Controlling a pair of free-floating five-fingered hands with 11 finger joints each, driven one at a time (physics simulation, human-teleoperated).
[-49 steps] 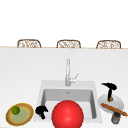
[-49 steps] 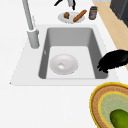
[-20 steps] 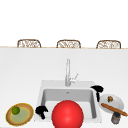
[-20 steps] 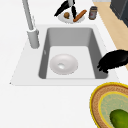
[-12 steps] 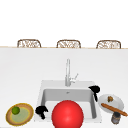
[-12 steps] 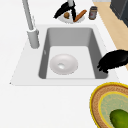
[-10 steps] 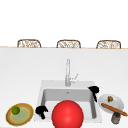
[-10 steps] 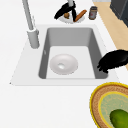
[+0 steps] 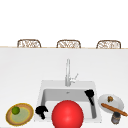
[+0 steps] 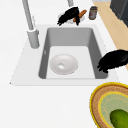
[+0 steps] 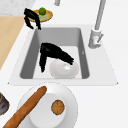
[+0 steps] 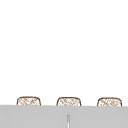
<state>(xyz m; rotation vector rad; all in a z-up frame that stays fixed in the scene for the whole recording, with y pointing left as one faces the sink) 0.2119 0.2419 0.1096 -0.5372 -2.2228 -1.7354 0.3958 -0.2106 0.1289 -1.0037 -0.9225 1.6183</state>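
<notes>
black against the grey sink [image 9: 42, 86], the right hand [image 9: 89, 94] has swung from the white plate [image 9: 119, 101] over the basin, fingers relaxed and empty, above the white bowl [image 11: 63, 69]; left hand [image 9: 41, 110] idle, loosely open.

Our right hand [image 9: 89, 94] hanging fingers-down and loosely straight, our left hand [image 9: 41, 111] aloft, fingers drooping, relaxed

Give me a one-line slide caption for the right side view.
Right hand hovers over the white bowl in the sink; left hand hangs near the lime plate.
</notes>
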